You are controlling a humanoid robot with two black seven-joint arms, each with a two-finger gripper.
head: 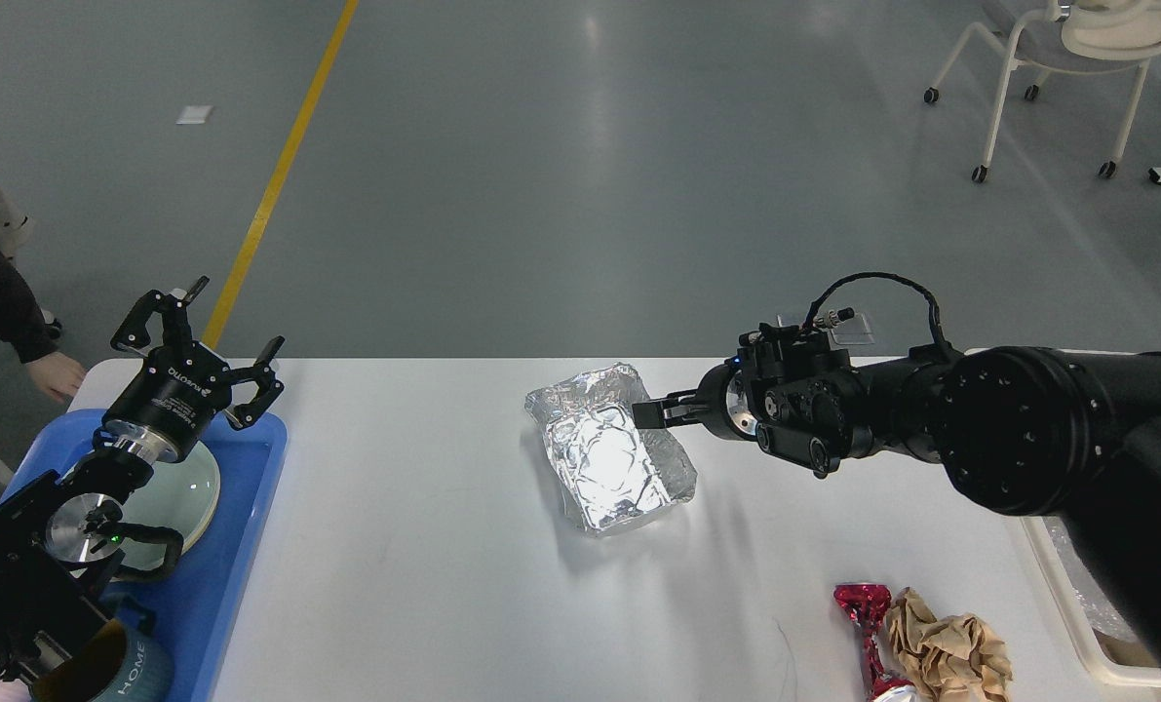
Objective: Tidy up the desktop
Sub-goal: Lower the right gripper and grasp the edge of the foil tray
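Desktop counter [424,546]: right claw [650,413], nearly closed, touches the crumpled foil [607,450]'s right rim; thin foil could tear or slip.

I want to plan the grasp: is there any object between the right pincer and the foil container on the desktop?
Nothing visible stands between them. The right pincer is at the right edge of the foil container, with only bare desktop nearby. The red wrapper and crumpled brown paper lie side by side, near the front right.
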